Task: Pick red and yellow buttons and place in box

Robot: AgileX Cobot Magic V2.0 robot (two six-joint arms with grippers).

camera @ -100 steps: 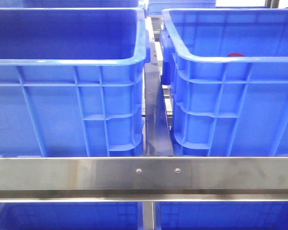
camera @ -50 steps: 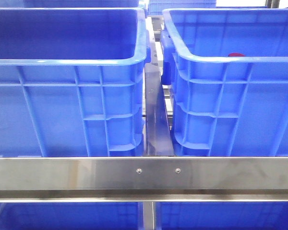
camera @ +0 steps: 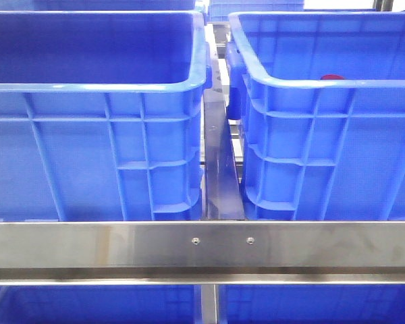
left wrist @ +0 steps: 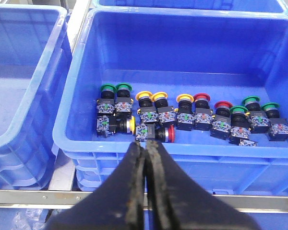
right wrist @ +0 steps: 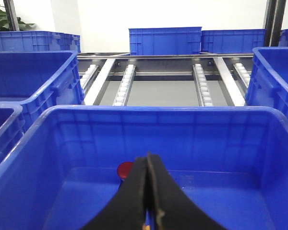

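Front view: two big blue crates side by side behind a steel rail, left crate and right crate; a red button peeks just over the right crate's near rim.

Left gripper fingers pressed together, holding nothing, above the near wall of a crate of push buttons (green, yellow and red caps, in a loose row on the floor). Yellow buttons mid-row, a red one lying on its side nearest the tips.

Right gripper also closed and empty, over the box, where one red button sits on the floor just beside the fingertips
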